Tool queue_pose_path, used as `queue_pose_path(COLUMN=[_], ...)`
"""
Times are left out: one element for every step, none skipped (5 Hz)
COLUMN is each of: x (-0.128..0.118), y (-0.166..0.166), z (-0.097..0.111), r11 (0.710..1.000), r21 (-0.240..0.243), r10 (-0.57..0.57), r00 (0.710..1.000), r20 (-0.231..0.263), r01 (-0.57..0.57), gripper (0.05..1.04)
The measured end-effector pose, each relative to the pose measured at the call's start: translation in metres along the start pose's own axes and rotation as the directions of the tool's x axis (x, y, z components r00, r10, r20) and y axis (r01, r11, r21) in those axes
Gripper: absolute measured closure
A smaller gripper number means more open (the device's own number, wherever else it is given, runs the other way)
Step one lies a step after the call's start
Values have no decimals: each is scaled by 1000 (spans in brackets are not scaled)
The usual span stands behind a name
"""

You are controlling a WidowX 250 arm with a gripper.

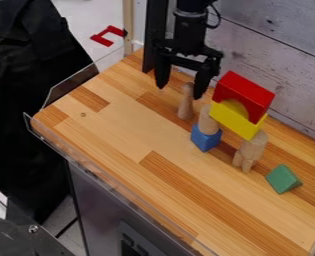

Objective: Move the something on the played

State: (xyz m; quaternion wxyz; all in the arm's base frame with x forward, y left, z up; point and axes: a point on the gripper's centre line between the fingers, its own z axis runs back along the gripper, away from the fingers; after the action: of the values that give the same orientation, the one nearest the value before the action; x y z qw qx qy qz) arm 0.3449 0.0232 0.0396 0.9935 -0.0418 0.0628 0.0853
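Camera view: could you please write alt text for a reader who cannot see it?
An open black pincer hangs over a wooden tabletop, near an upright wooden peg. Beside the peg, a red arch tops a yellow block on wooden supports, one standing on a blue block; a green triangular block lies nearby.

Black cloth (26, 100) hangs beside the wooden tabletop (119, 130); pale boards (286, 55) stand behind it, a red bracket-shaped piece (101, 40) beyond its far corner.
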Motion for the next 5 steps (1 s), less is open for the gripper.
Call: queue_pose_path(x=[1,2,2,3,3], y=[-2,-3,-3,-2,0], z=[-5,-7,-9,-9,-8], r11=[1000,1000,1000,1000,1000], r21=[1,2,3,5,3], r10=[-1,5,13,19,27], r00=[1000,1000,1000,1000,1000], r20=[-10,-7,-11,-8,-6], r01=[1,-5,-13,-19,-27], gripper=[133,399,708,749,749])
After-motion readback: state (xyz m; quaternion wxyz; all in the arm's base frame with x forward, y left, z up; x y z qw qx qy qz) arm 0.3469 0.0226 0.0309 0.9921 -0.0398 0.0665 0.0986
